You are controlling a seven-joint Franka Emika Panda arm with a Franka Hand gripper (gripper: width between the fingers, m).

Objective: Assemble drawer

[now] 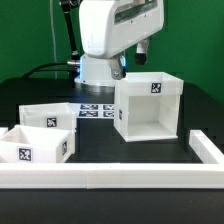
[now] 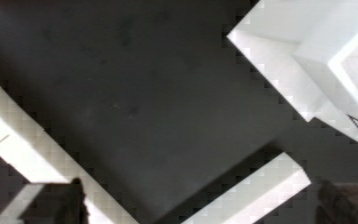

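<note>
Housing [image 1: 146, 108] centre right, trays [image 1: 48, 117] lower left. Gripper [image 2: 197, 203] fingers spread, gripping nothing. Risk: clipping the housing wall on descent, shoving it askew.

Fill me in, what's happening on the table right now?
The arm's end effector hangs open and empty near the cube-shaped housing. The rear tray and the front tray sit loose at the exterior view's left, apart from the housing, neither inserted yet. Nothing looks joined so far.

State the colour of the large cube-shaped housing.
The large cube-shaped plastic housing is white, bearing a black-and-white square tag; clearest in the exterior view.
</note>
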